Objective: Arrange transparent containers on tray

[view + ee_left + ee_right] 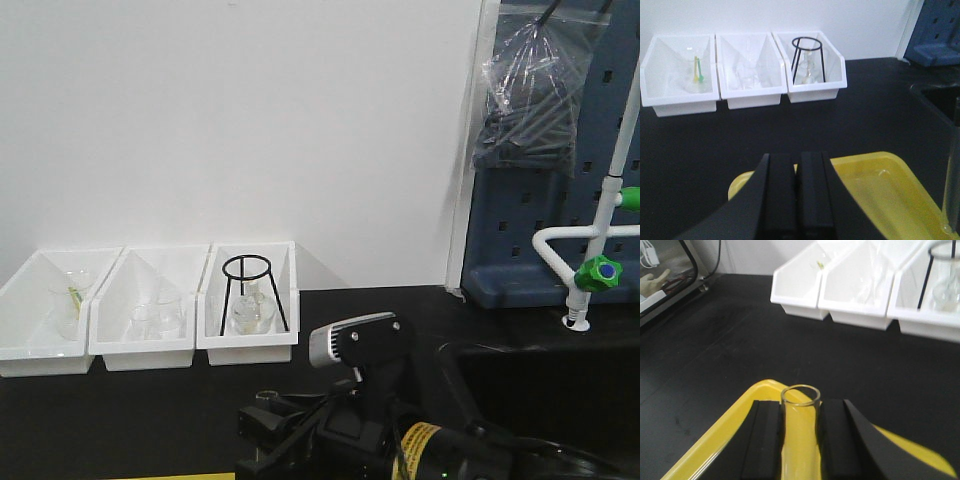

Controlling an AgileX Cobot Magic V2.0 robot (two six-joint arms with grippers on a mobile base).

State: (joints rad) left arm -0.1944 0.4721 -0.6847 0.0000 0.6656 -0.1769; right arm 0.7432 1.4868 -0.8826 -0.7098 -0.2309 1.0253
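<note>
My right gripper (800, 407) is shut on a clear glass test tube (800, 440), whose round rim pokes out beyond the fingertips, above the yellow tray (725, 435). The left wrist view shows this same tube (952, 185) upright at the right edge, its round bottom close to the tray's (880, 190) right rim. My left gripper (796, 161) hovers over the tray's near left part, shut with nothing between its fingers. More transparent containers sit in three white bins: a flask (809, 72) under a black tripod, beakers (747, 75), and a glass holding a yellow-green stick (696, 75).
The white bins (150, 345) line the wall at the back left of the black bench. A sink (540, 390), a white tap with a green knob (600, 272) and a blue pegboard (540, 230) stand to the right. An arm's wrist camera (350, 340) rises in the foreground.
</note>
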